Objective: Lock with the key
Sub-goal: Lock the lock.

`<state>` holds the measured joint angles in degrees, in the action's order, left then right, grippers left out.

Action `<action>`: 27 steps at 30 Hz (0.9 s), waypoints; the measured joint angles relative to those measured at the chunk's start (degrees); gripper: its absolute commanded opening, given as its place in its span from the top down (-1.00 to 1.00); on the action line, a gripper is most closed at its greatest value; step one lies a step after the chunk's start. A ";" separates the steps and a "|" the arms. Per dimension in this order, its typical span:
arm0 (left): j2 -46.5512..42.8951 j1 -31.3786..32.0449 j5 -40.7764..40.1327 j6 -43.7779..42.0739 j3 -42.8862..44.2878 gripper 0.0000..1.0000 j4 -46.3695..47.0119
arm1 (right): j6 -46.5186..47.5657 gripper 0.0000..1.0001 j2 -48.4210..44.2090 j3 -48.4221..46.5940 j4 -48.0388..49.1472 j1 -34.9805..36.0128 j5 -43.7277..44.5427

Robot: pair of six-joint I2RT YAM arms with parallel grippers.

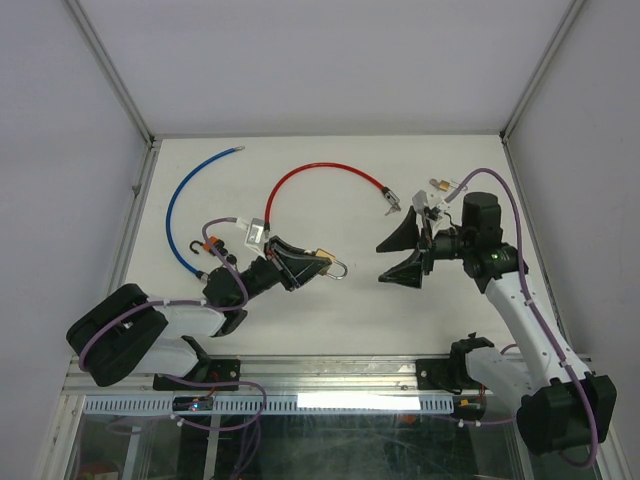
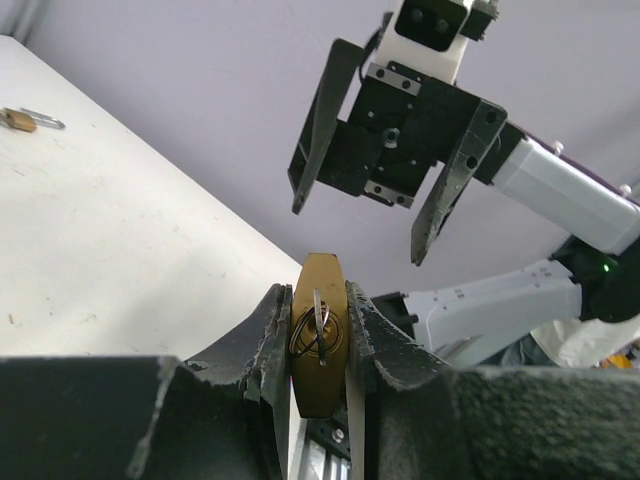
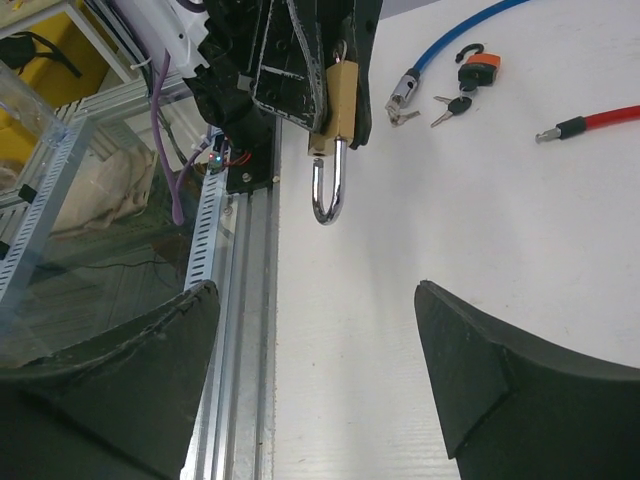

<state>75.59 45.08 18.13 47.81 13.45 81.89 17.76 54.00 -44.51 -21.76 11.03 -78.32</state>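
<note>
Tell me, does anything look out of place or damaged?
Nothing looks damaged. The brass padlock sits clamped in the left gripper, key in its keyhole; the right gripper is open, apart from it. The orange padlock and the brass one at the back right lie with their shackles open.

No legible text or markings.

Left fingers [image 2: 262, 345] clamped, right fingers [image 3: 500, 380] wide apart
</note>
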 measured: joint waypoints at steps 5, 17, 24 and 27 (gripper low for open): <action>-0.52 0.02 -4.50 0.00 0.00 1.00 0.02 | -11.87 -0.45 -1.27 5.33 15.28 0.00 3.04; 0.85 6.51 -16.06 -4.92 2.03 1.00 0.33 | -45.75 -0.50 -0.44 19.74 55.65 0.52 7.45; 2.51 7.50 -17.75 -6.10 5.25 1.00 0.44 | -51.82 -0.49 -0.63 22.14 65.31 1.60 7.82; 3.32 7.89 -18.08 -6.73 6.05 1.00 0.48 | -53.94 -0.47 -0.63 23.78 69.00 1.99 8.17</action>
<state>78.91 52.97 0.05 41.08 19.51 82.37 -36.18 53.36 -20.73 47.24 13.02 -70.15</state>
